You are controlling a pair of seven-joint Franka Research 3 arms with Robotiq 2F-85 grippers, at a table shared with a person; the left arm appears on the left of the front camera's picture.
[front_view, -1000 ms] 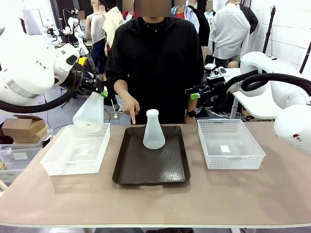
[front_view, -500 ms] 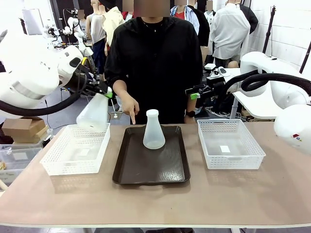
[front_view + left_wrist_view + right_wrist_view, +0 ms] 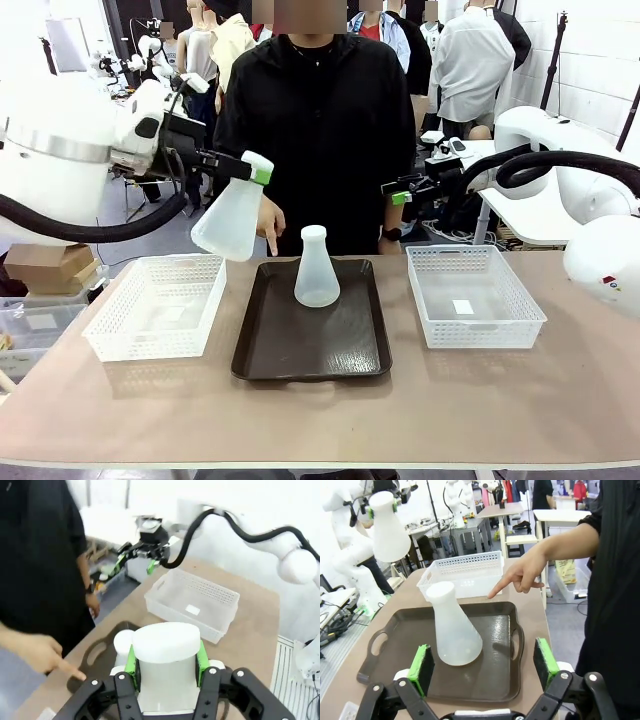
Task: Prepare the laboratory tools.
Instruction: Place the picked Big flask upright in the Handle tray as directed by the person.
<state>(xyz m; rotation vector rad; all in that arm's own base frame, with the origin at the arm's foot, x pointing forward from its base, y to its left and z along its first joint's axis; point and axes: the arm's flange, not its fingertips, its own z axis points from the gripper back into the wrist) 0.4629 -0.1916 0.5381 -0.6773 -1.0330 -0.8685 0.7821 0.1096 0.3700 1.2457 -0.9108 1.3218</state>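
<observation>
Taking the dark brown tray (image 3: 310, 345) at the middle of the table (image 3: 330, 420) as the landmark, the left white basket (image 3: 155, 305) sits just left of it. Above the gap between that basket and the tray's left edge, the left pincer (image 3: 252, 170) is closed on the neck of one translucent flask (image 3: 232, 220), which hangs tilted in the air, its wide base lower and toward the basket; in the left wrist view the green pads (image 3: 132, 661) press both sides of the neck. On the tray's far half the second flask (image 3: 316, 268) stands upright, with the person's hand (image 3: 268, 218) pointing down at the tray's far left corner. To the right of the tray lies the right white basket (image 3: 474, 296), and beyond its far edge the right pincer (image 3: 398, 192) hovers with its jaws spread wide, holding nothing. The flasks look like thin, light plastic, smooth and probably slippery; the narrow neck seems the sound place to grip, since the broad cone would likely slide out or flex.
</observation>
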